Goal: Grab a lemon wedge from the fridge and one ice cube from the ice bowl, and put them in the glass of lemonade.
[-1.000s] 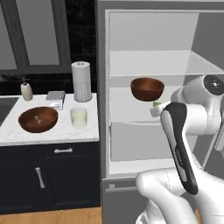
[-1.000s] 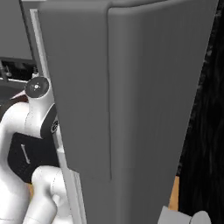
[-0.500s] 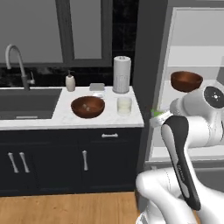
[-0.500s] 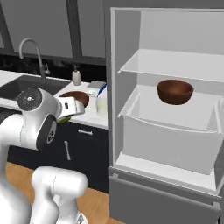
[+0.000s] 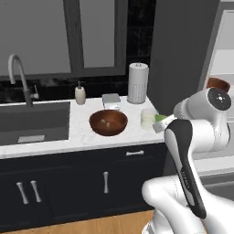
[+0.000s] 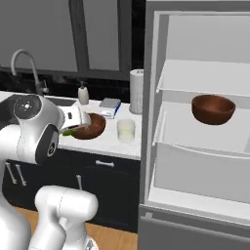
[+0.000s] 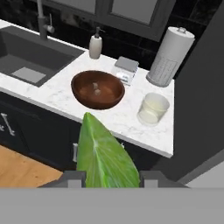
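Dark-brown wooden ice bowl (image 7: 97,89) holding two whitish cubes; clear glass of lemonade (image 7: 152,108) beside, near worktop's right edge. Gripper (image 7: 109,177) pinching yellow-green lemon wedge (image 7: 105,156).

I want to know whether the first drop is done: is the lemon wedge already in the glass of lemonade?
No: in the hand view the lemon wedge sits between the gripper fingertips, while the glass of lemonade stands apart on the counter.
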Available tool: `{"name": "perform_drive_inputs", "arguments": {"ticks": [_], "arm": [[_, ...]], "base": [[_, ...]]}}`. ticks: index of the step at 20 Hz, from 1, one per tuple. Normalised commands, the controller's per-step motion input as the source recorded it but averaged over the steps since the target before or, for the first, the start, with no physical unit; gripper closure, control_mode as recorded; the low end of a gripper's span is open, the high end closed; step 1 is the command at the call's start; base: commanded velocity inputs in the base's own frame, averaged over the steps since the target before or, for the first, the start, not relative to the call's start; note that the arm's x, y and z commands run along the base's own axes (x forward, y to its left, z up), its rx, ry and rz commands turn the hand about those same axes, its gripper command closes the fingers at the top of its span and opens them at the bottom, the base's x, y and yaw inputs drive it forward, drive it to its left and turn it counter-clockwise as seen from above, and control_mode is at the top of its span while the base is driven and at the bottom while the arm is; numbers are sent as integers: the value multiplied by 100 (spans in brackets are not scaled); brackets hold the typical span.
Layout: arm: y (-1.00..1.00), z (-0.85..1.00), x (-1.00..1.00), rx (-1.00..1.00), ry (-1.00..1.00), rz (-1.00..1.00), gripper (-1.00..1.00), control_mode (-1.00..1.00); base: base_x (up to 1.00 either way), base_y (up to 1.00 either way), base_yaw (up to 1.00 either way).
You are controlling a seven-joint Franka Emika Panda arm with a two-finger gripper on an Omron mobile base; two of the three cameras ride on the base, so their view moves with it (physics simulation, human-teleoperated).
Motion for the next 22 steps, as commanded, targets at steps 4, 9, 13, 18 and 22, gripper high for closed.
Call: {"name": "perform_drive_inputs", "arguments": {"ticks": [4,9,13,18,22], "arm": [[0,0,0,0,0,0,100,100],[0,0,0,0,0,0,100,100],[0,0,0,0,0,0,100,100],[0,0,0,0,0,0,100,100],[0,0,0,0,0,0,100,100]], "base": [[77,0,-23],[81,8,-14],[49,36,-6],[0,92,0],[28,23,0]]}}
